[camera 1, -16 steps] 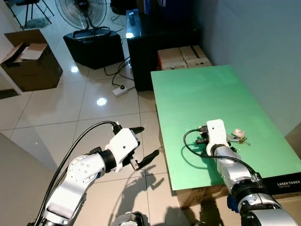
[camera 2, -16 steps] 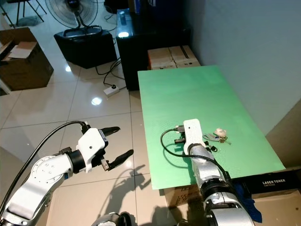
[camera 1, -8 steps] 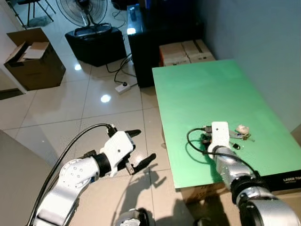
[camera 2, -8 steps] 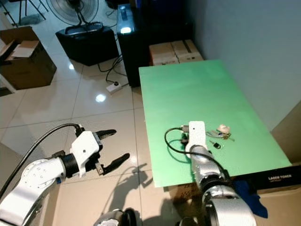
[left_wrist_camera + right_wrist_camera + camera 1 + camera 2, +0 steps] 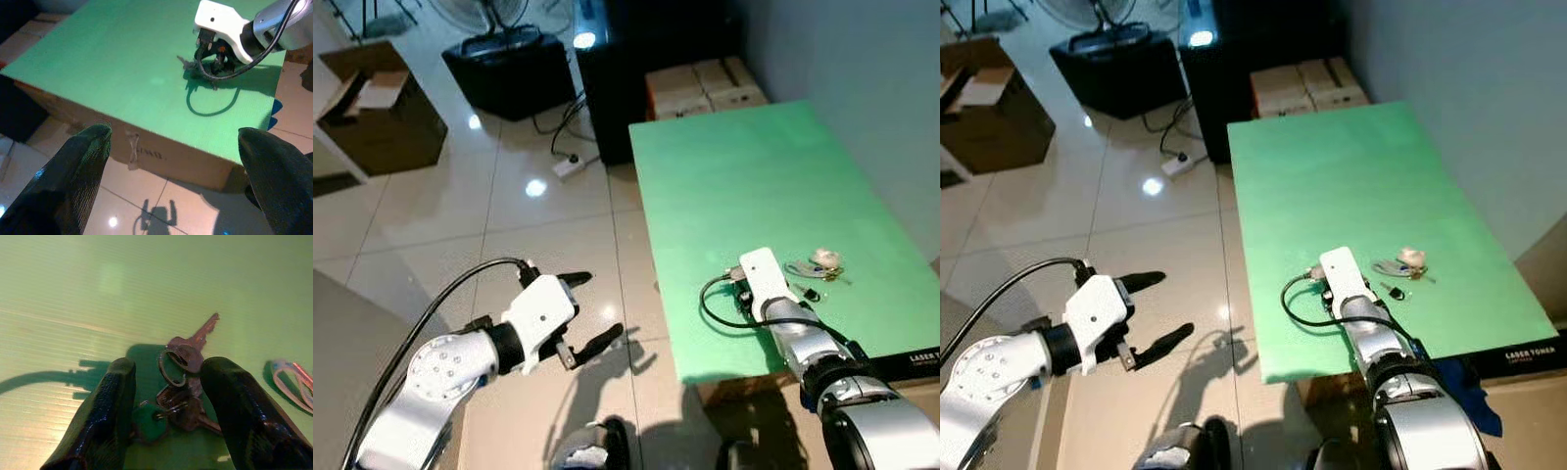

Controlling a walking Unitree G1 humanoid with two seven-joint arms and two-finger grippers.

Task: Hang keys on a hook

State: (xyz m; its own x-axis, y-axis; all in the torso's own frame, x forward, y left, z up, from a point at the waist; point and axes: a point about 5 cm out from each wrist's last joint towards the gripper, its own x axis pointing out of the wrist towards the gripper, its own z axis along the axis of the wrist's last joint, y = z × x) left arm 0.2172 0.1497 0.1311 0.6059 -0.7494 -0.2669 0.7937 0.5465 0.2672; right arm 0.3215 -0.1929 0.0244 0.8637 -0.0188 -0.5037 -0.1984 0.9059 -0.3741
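Observation:
A bunch of keys on a ring, one with a green cap, lies flat on the green table. My right gripper points down at it, open, with one finger on each side of the bunch. In the eye views its white wrist housing covers the fingers and the keys. In the left wrist view the keys lie just beside the right gripper. My left gripper hangs open and empty over the floor, left of the table.
A strap with a pale charm and a small dark key lie just right of the gripper. Cardboard boxes, a black cabinet, a fan base and an open carton stand behind. A wall runs along the right.
The whole view has shifted as the head moved. My right gripper has come down toward the keys. The left gripper has drifted slightly left, still open.

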